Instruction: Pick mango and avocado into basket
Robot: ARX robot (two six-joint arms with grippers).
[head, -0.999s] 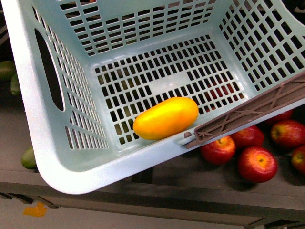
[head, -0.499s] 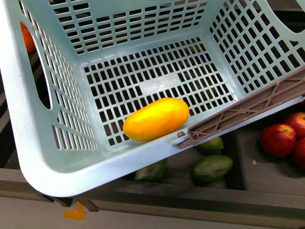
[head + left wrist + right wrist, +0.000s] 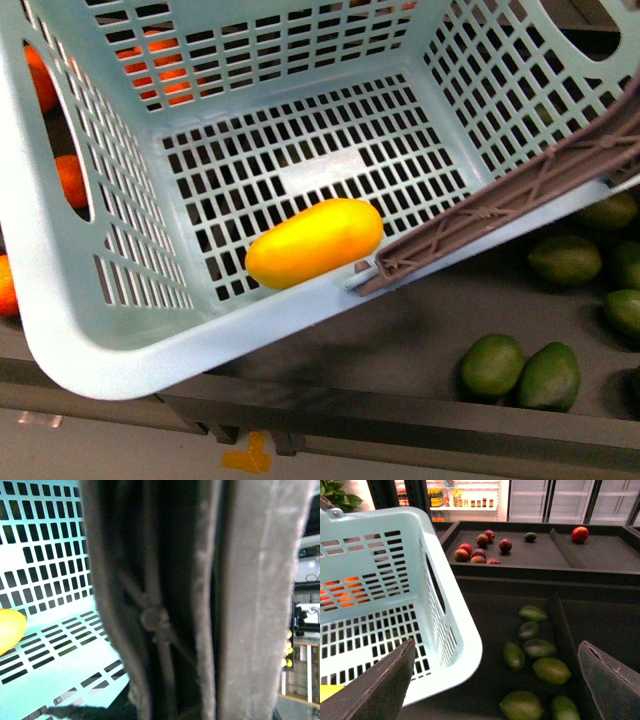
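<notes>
1. While the right end effector (image 3: 496,646) hangs with its fingers (image 3: 385,680) spread wide and nothing between them, the step in hand looks to be the reach for an avocado (image 3: 512,655). That fruit lies on the dark counter (image 3: 490,610), below and just ahead of this end effector and apart from it.
2. A straight descent seems best, with the fingers set across the fruit's short width. The other avocados (image 3: 551,670) lie just beside it and could be nudged or caught.
3. The rounded skin may slip, so closing around the thickest part is the safer choice.
4. The basket (image 3: 130,340) stands close beside the right end effector with its rim raised above the counter. The fruit probably needs lifting clear of that rim before it goes across.
5. The left end effector cannot be judged as spread or pressed together, because its wrist view is filled by the brown-grey handle (image 3: 165,620). It is probably carrying the basket by it.
6. The mango (image 3: 314,243) is already inside the basket, on the slotted floor against the near wall by the handle's hinge, well apart from the right end effector.
7. A second ago red apples lay beneath the basket, and half a second ago avocados showed under it with apples off to one side. Now the apples are gone, the avocados sit further out, and oranges (image 3: 70,180) show through the opposite wall. The mango has kept its place.
</notes>
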